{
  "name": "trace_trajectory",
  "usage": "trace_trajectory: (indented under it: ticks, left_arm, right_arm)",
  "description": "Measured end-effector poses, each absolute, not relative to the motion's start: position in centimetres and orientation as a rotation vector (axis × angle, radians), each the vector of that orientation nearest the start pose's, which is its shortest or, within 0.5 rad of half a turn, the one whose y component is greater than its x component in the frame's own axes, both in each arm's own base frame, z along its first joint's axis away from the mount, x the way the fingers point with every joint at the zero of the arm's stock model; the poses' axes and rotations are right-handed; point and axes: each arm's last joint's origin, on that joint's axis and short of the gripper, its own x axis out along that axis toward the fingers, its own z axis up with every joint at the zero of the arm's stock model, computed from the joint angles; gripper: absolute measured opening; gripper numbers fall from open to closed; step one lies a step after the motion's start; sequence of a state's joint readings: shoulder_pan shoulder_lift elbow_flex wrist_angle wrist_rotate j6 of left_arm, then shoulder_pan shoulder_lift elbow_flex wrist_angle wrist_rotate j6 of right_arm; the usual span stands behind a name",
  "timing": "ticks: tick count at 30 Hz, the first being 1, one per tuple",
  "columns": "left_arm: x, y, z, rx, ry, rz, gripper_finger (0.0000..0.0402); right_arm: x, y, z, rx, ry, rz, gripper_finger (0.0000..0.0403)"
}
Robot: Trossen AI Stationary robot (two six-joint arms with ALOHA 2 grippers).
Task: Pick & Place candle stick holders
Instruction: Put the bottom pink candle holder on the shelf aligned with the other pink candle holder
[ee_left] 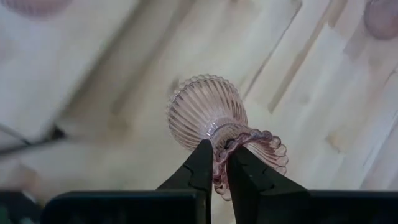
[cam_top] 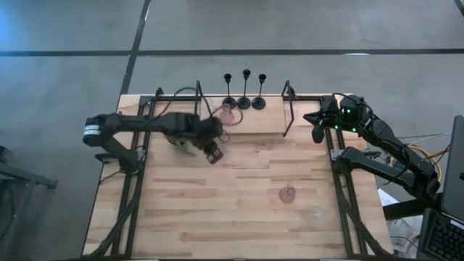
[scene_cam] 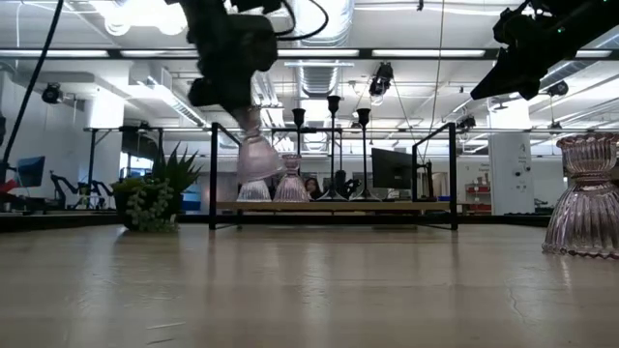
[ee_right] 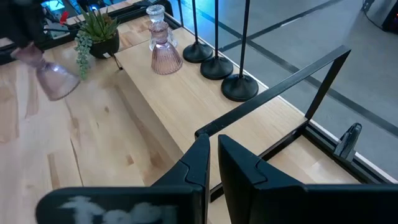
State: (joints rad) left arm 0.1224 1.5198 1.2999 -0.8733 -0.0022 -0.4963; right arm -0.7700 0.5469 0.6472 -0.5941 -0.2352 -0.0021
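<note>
My left gripper (ee_left: 219, 147) hangs over the table's left middle (cam_top: 214, 154), shut on a pink ribbed glass candle stick holder (scene_cam: 256, 157). A second pink holder (cam_top: 227, 112) stands on its base on the raised shelf at the far edge, beside a clear one (ee_right: 155, 14). Three slim black stemmed holders (cam_top: 245, 101) stand in a row to their right. A third pink holder (cam_top: 288, 193) stands on the table toward the near right. My right gripper (ee_right: 212, 152) waits shut at the far right, above the shelf's end, touching nothing. My left gripper pinches the scalloped rim (ee_left: 222, 155) of the holder's small end between its two fingers. The fingers slant down from above. The holder hangs below them, tilted, its flared ribbed foot (ee_left: 200, 111) lowest and clear of the table.
A black metal frame (cam_top: 288, 109) runs around the wooden shelf (cam_top: 261, 122). A small green plant (scene_cam: 153, 198) stands at the shelf's left end, close under my left arm. Bare wood lies across the table's near half.
</note>
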Motion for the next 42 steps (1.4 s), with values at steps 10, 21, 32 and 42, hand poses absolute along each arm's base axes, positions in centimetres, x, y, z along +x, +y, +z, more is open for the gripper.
trace_trajectory:
  ticks: [10,21,32,42]
  left_arm:
    - [34.2,9.6,30.1,-0.398,1.098,0.316,0.0030]
    - [39.8,13.0,30.7,-0.282,1.166,0.265,0.0030]
    - [42.1,16.3,30.1,-0.224,1.199,0.247,0.0030]
    - [42.2,18.7,28.9,-0.174,1.230,0.243,0.0030]
  right_arm:
    - [8.9,-7.6,28.0,0.240,0.438,-0.524,0.0029]
    - [8.9,-7.6,28.0,0.240,0.438,-0.524,0.0029]
    - [8.8,-7.6,28.0,0.239,0.438,-0.524,0.0029]
    - [8.8,-7.6,28.0,0.238,0.438,-0.523,0.0029]
